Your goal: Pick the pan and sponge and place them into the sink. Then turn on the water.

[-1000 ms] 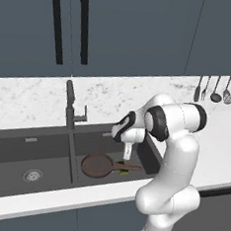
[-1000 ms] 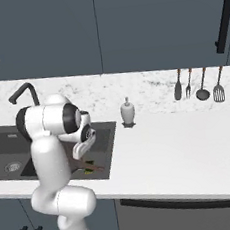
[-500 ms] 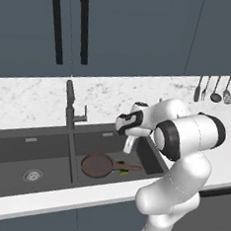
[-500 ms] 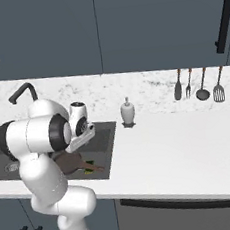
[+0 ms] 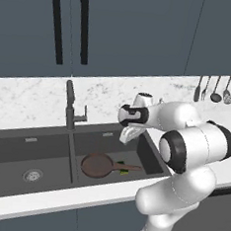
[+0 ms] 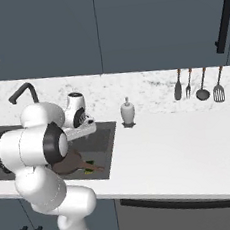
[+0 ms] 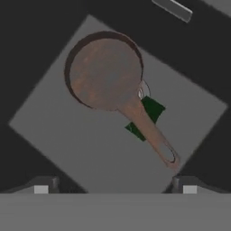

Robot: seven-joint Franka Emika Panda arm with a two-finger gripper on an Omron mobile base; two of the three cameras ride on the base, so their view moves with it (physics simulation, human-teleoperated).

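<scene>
Round rust-brown pan over flat green sponge, grey sink

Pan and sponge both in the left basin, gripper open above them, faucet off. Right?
Wrong basin. The pan and sponge lie in the right basin of the sink, as the left base view shows. The gripper is open above them; no stream at the faucet.

Reddish-brown pan lies in sink, handle over sponge.
</scene>
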